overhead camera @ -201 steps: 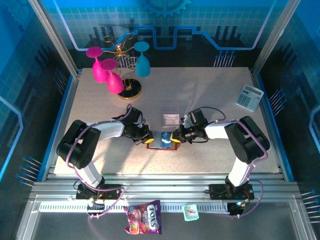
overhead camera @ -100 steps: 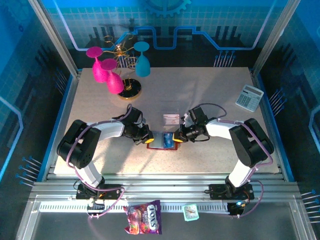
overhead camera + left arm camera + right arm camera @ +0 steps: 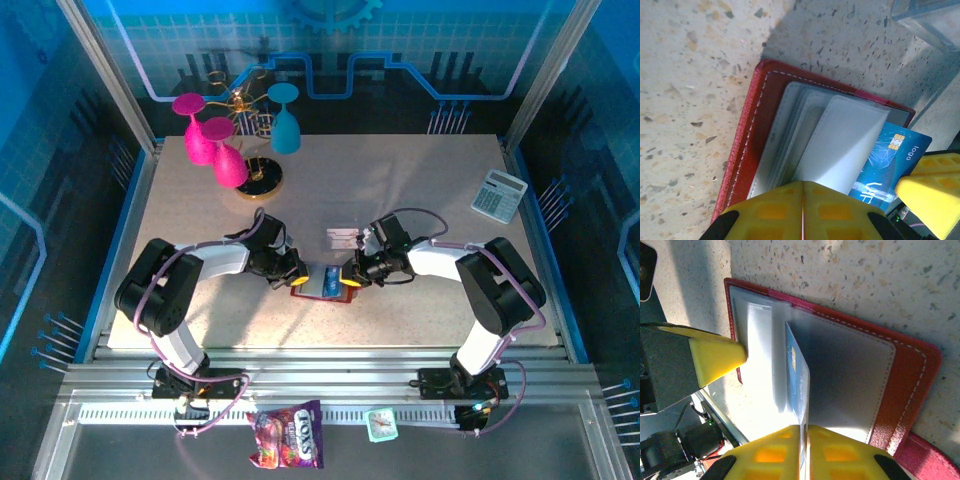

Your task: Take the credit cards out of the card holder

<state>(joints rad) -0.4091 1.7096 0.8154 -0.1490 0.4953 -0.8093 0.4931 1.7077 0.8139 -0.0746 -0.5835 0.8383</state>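
The red card holder lies open on the table between both grippers, grey pockets up. A blue credit card sticks out of a pocket. It stands edge-on between the fingers of my right gripper, which is opening. My left gripper is shut, its tips resting on the holder's left edge. A whitish card with reddish print lies flat just behind the holder.
A grey-white calculator sits at the far right. Pink and blue wine glasses on a gold rack stand at the back left. The corner of a clear plastic box is close behind the holder. A candy bag lies off the table in front.
My right gripper drew slightly right, then came back left over the holder, and less of the blue card shows from above. The left arm has stayed still.
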